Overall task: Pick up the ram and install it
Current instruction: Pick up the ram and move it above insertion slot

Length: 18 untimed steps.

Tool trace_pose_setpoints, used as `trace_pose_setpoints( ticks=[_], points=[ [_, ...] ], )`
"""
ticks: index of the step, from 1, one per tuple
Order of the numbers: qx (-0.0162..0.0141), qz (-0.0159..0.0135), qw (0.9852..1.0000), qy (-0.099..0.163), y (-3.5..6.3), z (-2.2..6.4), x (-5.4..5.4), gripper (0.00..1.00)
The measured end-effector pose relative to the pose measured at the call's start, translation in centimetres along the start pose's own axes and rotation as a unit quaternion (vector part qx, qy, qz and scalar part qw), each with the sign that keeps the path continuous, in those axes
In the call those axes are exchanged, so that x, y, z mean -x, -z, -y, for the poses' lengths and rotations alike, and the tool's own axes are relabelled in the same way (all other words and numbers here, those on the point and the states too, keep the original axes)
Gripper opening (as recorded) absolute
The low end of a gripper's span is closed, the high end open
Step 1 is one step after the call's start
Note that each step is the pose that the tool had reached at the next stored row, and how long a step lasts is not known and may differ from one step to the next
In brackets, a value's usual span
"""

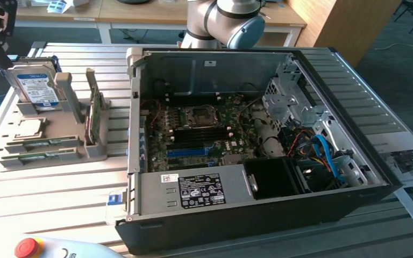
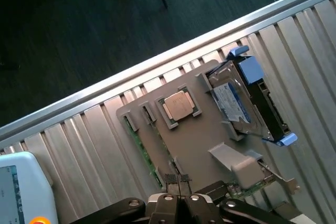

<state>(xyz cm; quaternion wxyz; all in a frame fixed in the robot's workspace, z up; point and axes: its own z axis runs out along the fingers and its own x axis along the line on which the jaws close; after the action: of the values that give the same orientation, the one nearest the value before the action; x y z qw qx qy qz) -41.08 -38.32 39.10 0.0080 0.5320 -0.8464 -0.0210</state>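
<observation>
Closest to me a red stop button [image 1: 26, 247] sits on the slatted table [image 1: 49, 188], and bare slats lie open between it and the grey holder [image 1: 95, 150], which stands just beside the wall of the open computer case [image 1: 264, 215]. Along the holder's near edge the ram [image 1: 43, 143] [image 2: 140, 148] stands on edge in its slot with a second green stick just beside it, and over one end of them hangs the gripper [image 2: 177, 181], its fingers pressed together and holding nothing. Behind come the CPU chip [image 1: 28, 128], the hard drive [image 1: 38, 88] standing upright, and the arm [image 1: 232, 21] past the far rim of the case.

case [image 1: 264, 215]: open, on slatted table [image 1: 49, 199]
holder [image 1: 95, 152]: exterior view's left of case
ram [image 1: 41, 143]: on edge in holder
arm [image 1: 228, 21]: behind case
</observation>
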Motion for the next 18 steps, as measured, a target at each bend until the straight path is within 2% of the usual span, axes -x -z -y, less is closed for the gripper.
trace_pose_setpoints(
  ticks=[5,9,14,18],
  points=[
    [0.0004,-0.0020,0.9990,0.046,0.00,0.00,0.00,0.11],
    [0.0007,-0.0036,0.9967,0.082,0.00,0.00,0.00,0.11],
    [0.0011,-0.0056,0.9919,0.127,0.00,0.00,0.00,0.11],
    [0.0015,-0.0072,0.9866,0.163,0.00,0.00,0.00,0.11]
  ],
)
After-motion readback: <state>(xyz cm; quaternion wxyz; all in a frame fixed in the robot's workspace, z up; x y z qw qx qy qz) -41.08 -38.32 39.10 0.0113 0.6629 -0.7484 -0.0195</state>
